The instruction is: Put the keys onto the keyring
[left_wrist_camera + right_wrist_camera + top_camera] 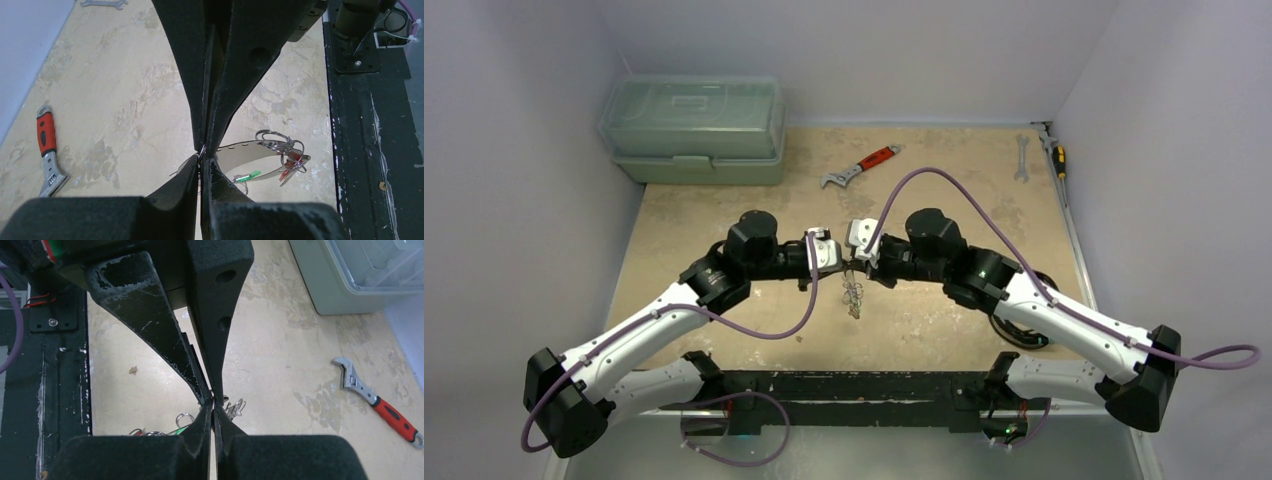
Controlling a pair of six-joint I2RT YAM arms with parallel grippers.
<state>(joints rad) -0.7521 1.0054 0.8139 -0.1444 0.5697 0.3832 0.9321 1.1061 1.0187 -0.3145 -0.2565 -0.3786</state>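
Observation:
My left gripper (842,252) and right gripper (856,254) meet tip to tip above the middle of the table. Both are shut on a thin silvery wire, the keyring (245,147), pinched between their tips. In the left wrist view the left gripper (202,161) grips the wire while the right fingers (235,75) come down from above. In the right wrist view the right gripper (214,403) holds the same wire. The keys (854,298) dangle below in a cluster. A green tag (248,176), a red tag (286,174) and small rings (235,407) show among them.
A red-handled wrench (861,167) lies at the back middle, also in the left wrist view (47,150) and right wrist view (385,407). A silver spanner (1021,158) and screwdriver (1058,158) lie back right. A green toolbox (694,128) stands back left. The black base bar (854,385) runs along the near edge.

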